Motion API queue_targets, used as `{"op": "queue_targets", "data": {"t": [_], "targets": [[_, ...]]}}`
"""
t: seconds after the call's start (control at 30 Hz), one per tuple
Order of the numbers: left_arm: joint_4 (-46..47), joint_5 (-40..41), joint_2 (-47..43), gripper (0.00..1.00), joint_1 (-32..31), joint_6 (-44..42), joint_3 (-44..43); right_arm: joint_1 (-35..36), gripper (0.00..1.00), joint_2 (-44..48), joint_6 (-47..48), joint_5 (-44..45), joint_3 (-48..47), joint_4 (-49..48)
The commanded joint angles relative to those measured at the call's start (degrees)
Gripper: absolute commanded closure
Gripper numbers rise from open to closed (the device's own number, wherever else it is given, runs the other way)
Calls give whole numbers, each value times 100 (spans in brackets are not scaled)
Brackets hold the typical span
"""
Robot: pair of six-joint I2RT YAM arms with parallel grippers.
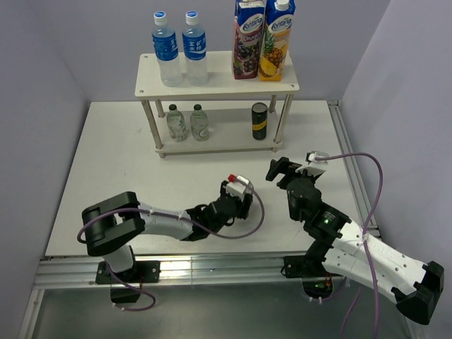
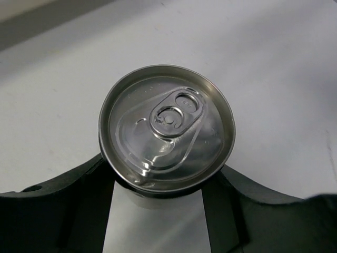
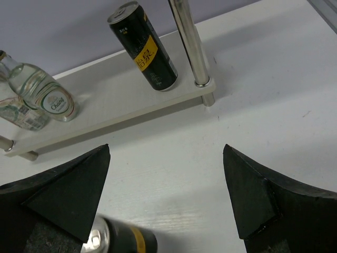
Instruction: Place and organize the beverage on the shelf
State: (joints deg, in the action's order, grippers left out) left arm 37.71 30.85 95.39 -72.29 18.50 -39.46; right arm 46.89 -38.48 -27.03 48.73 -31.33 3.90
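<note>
- Top view: the shelf [image 1: 212, 86] holds two water bottles [image 1: 167, 51] and two juice cartons [image 1: 248, 39] on top; below, two green-capped bottles [image 1: 176, 123] and one shelved can [image 1: 260, 121]. The left gripper [image 1: 235, 198] and right gripper [image 1: 281, 169] sit nearer, over the table [image 1: 106, 176].
- Left wrist: both fingers [image 2: 68, 211] press the sides of a second can [image 2: 166, 129], top facing up.
- Right wrist: fingers [image 3: 63, 195] spread wide, holding nothing, facing the shelf's lower right corner.

Lower board [image 1: 229, 135] open between bottles [image 1: 200, 122] and can [image 1: 260, 121].
</note>
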Motion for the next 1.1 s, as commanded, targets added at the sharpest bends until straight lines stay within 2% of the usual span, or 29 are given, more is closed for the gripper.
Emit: {"op": "queue_targets", "data": {"t": [0.0,0.23,0.6,0.8,1.07], "targets": [[307,-140,-48,100,627,-285,-841,13,5,121,-40,181,110,-161],[61,-658,435,100,1673,-611,-2028,13,5,271,-31,110,136,-179],[-291,-1046,1543,100,2465,-751,-3883,4,5,297,-75,-30,206,-214],[-317,-1160,2026,100,2729,-664,-4376,-5,5,385,-92,-100,224,-205],[-159,-1353,2440,100,2843,-629,-4579,-5,6,271,-84,-153,242,-285]]}}
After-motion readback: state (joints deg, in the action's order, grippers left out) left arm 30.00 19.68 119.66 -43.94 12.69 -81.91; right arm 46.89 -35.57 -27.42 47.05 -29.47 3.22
